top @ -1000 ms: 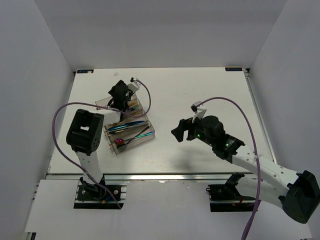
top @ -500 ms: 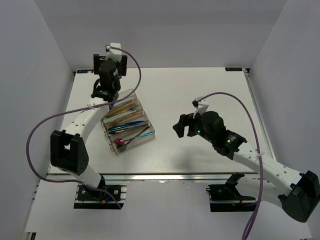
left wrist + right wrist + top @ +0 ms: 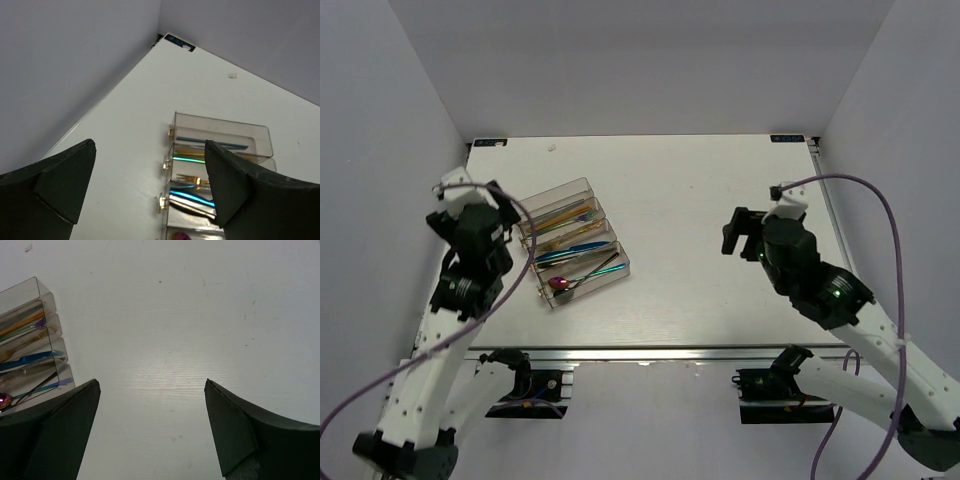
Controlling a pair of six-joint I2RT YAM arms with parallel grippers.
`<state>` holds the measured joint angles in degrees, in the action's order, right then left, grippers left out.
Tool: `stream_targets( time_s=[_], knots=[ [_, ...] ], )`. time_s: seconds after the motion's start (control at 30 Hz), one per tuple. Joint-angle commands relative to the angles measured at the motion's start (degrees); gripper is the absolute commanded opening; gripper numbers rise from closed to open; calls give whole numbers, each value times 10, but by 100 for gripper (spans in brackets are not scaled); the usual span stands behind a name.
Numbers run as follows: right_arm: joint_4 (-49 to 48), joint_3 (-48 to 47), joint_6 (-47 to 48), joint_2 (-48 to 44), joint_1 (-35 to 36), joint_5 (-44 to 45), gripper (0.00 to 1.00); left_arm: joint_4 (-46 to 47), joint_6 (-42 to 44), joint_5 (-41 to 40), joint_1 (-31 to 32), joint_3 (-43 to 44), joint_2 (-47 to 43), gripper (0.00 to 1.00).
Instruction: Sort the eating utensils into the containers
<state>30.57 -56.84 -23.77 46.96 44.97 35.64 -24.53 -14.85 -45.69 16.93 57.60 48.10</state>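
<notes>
The clear organiser tray (image 3: 623, 262) lies left of the table's middle, and the utensils lie inside its compartments: gold pieces (image 3: 565, 213), blue pieces (image 3: 575, 250), an iridescent piece (image 3: 606, 266) and a purple-red spoon (image 3: 558, 284). My left gripper (image 3: 498, 212) hangs left of the tray, open and empty. In the left wrist view the tray (image 3: 260, 131) shows between my open fingers (image 3: 60, 185), holding blue (image 3: 212, 145) and gold (image 3: 192, 179) pieces. My right gripper (image 3: 734, 232) is open and empty over bare table, right of the tray. The right wrist view shows the tray (image 3: 35, 287) at far left.
White walls enclose the table on the left, back and right. Purple cables loop from both arms. A small white speck (image 3: 232, 75) lies near the far left corner. Bare table (image 3: 170, 340) stretches between the tray and my right gripper.
My left arm has swung from above the tray's far end back to its left side. My right arm has drawn back to the right, away from the tray. The tray has not moved.
</notes>
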Motion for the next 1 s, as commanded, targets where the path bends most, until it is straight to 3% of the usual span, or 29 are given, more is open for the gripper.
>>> stream_targets(
  time_s=[0.0, 0.2, 0.43, 0.6, 0.97],
  knots=[
    [63, -16, 30, -52, -2, 54, 89, -53, -39, -41, -2, -62, -89, 98],
    [66, 30, 41, -144, -2, 51, 89, -53, -56, 65, -2, -154, -228, 98],
    [57, 81, 36, -170, -2, 44, 89, -27, -59, 99, -2, -221, -311, 98],
    [34, 98, 30, -157, -2, 55, 89, -12, -51, 139, -2, -227, -303, 98],
    [-12, 112, 19, -145, -2, 27, 89, -18, -53, 137, -2, -232, -307, 98]
  ],
)
